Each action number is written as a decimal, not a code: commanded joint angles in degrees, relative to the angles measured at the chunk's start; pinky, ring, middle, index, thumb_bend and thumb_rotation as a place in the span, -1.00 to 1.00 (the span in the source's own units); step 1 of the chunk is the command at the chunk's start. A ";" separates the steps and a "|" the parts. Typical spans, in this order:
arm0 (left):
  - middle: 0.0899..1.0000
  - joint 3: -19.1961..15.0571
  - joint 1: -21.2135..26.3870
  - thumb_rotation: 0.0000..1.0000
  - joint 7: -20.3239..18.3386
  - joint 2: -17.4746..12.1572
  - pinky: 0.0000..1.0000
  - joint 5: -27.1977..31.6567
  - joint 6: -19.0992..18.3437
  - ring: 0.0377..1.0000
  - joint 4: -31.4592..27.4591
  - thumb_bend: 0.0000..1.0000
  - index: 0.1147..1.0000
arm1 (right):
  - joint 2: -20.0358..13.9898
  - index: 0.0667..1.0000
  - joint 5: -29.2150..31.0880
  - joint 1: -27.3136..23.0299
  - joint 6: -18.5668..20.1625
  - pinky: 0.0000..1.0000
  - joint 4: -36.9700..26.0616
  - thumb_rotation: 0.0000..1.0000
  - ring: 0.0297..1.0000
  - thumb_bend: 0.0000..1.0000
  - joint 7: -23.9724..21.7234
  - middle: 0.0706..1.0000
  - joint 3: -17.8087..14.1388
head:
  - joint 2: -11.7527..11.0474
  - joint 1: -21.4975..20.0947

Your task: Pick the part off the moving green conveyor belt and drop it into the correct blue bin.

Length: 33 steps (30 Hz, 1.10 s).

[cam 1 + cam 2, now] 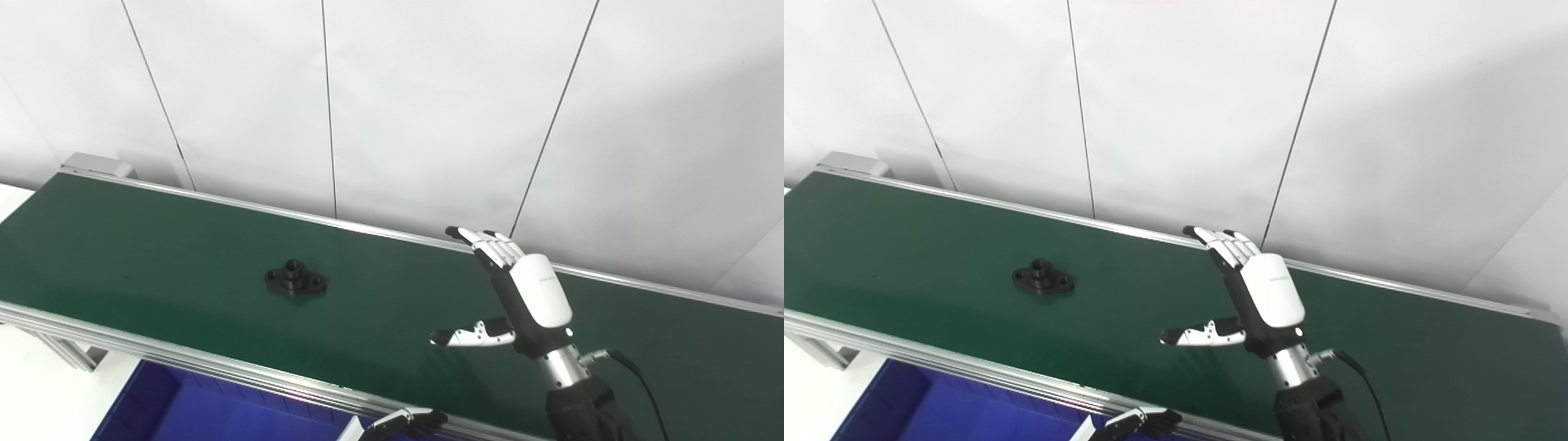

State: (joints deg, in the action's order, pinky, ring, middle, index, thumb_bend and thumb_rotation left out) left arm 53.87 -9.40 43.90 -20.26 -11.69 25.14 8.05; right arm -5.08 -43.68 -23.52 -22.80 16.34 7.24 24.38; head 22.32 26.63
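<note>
A small black flanged part (295,280) with a raised hub and bolt holes lies flat on the green conveyor belt (153,245), left of centre. My right hand (520,294) is open over the belt, fingers stretched toward the far rail and thumb pointing left, well to the right of the part and holding nothing. Only the fingertips of my left hand (404,424) show at the bottom edge, below the belt's near rail; whether it is open or shut does not show.
A blue bin (184,410) sits below the belt's near rail at the bottom left. Aluminium rails (184,361) edge the belt front and back. A white panelled wall stands behind. A black cable (637,373) runs from my right wrist.
</note>
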 commanded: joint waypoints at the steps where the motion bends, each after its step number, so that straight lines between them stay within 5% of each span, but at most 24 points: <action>1: 0.45 -0.21 0.25 0.51 0.42 0.50 0.36 -0.07 1.79 0.43 -0.41 0.78 0.44 | 1.65 0.72 -0.48 -2.82 0.74 0.74 -0.38 0.57 0.66 0.90 0.18 0.65 0.47 | 0.05 -0.08; 26: 0.44 -2.34 -0.91 0.48 -2.50 2.82 0.38 0.60 1.79 0.42 -0.53 0.85 0.41 | 7.90 0.68 -4.25 -15.94 1.46 0.71 23.88 0.49 0.65 0.86 4.94 0.63 5.86 | 0.26 2.83; 33: 0.44 -1.93 -1.15 0.50 -1.48 2.97 0.37 -0.57 1.79 0.41 -0.71 0.83 0.43 | 10.32 0.70 -5.16 -18.55 4.86 0.70 27.03 0.51 0.67 0.86 3.97 0.65 8.11 | 0.74 3.29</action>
State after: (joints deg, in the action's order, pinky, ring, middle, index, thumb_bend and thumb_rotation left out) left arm 52.11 -10.10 41.70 -17.17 -11.05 25.14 8.56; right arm 3.33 -48.80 -39.17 -19.00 44.34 10.60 32.22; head 23.03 29.97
